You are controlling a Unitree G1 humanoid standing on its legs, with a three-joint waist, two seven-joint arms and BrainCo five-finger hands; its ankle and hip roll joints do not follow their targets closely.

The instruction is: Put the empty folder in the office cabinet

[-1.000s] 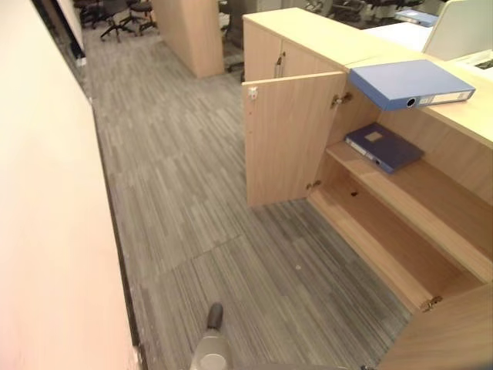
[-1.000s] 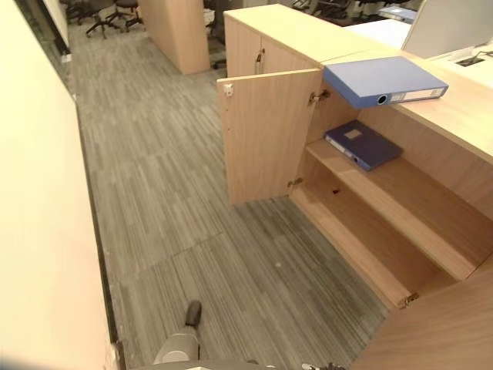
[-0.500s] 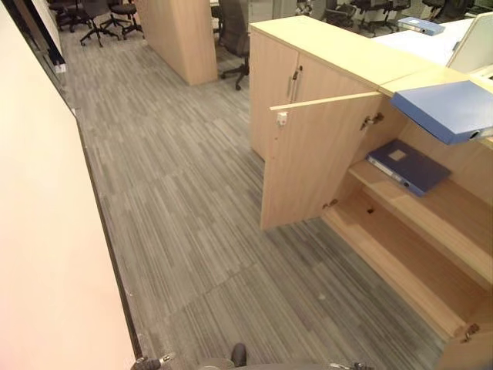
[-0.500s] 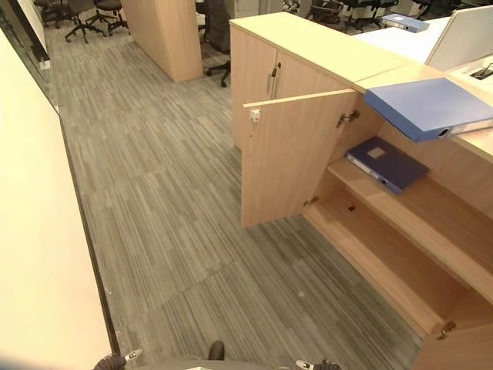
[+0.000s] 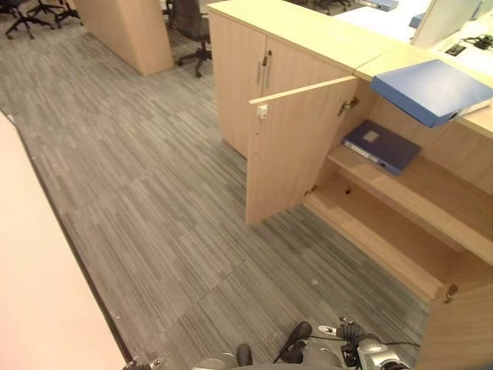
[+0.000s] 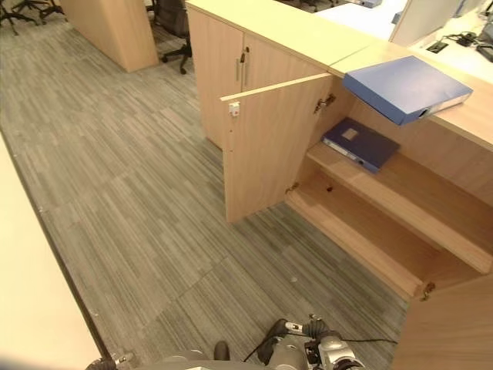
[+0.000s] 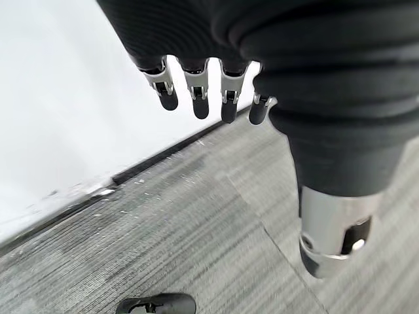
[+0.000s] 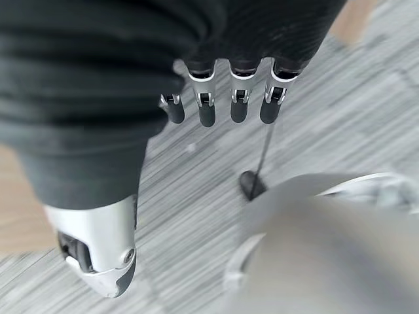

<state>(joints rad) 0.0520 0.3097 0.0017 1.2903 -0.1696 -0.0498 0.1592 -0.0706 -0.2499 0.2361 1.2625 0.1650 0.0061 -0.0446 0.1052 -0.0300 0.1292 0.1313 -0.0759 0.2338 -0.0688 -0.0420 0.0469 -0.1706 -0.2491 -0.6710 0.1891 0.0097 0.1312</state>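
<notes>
A light blue folder (image 5: 431, 89) lies flat on top of the wooden office cabinet (image 5: 308, 31), above its open compartment. A darker blue folder (image 5: 381, 145) lies on the upper shelf (image 5: 431, 202) inside. The cabinet's left door (image 5: 296, 154) stands swung out towards the floor space. My left hand (image 7: 196, 98) hangs over the grey carpet beside a white wall, fingers straight, holding nothing. My right hand (image 8: 239, 101) hangs over the carpet too, fingers straight and empty. Both hands are well short of the cabinet.
The lower shelf (image 5: 377, 239) of the open compartment is bare. The right door (image 5: 462, 331) juts out at the lower right. A white wall (image 5: 38, 308) runs along my left. A wooden partition (image 5: 127, 31) and an office chair (image 5: 189, 23) stand further back.
The whole picture has shifted as the camera moved, and the cabinet now sits more central. Both folders and the door lie where they were.
</notes>
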